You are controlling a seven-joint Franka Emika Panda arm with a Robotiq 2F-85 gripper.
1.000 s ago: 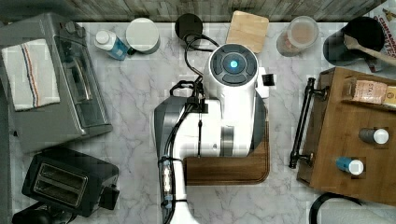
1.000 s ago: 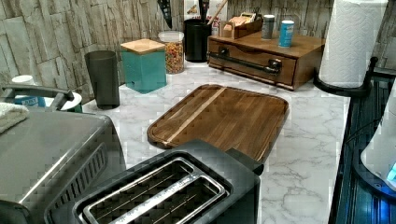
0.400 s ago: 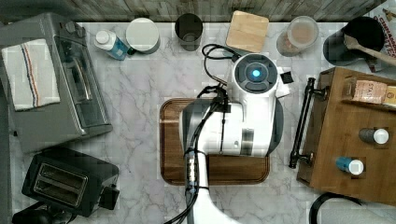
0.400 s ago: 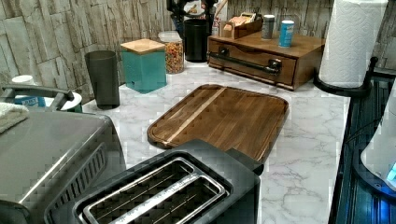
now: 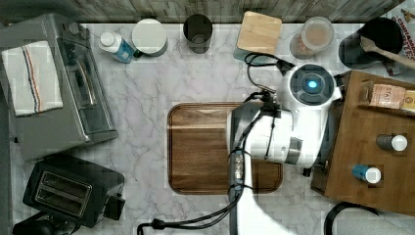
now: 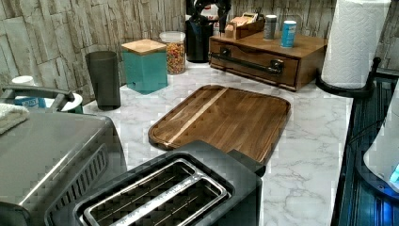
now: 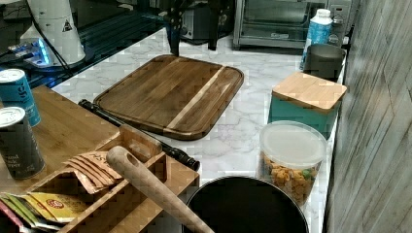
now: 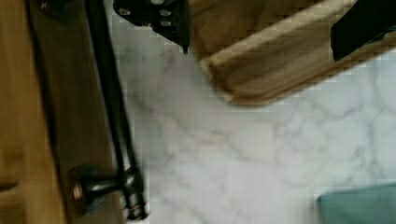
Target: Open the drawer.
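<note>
A white, grey-veined marble counter (image 5: pixel 147 122) runs before a stone-pattern wall, with a flat dark-wood cutting board with rounded corners (image 6: pixel 226 117) at its middle and a grey metal toaster oven (image 5: pixel 54 88) at the top view's left; the wide, shallow brown wooden drawer (image 6: pixel 256 61) sits shut in a low wooden cabinet (image 5: pixel 377 161) at the top view's right, its long black metal bar handle (image 8: pixel 109 93) standing off the front on end posts; the black two-finger gripper (image 8: pixel 261 25) hangs above the marble with its fingers spread apart, both well above the bar, neither touching it; the drawer looks stiff and light, the bar hard, smooth and perhaps slippery, so I would hook or clamp it near mid-length and pull straight out; the white arm (image 5: pixel 279 132) hides much of the drawer front from above, and the fingertips are cut off in the wrist view, so their exact height over the bar is hard to judge.
</note>
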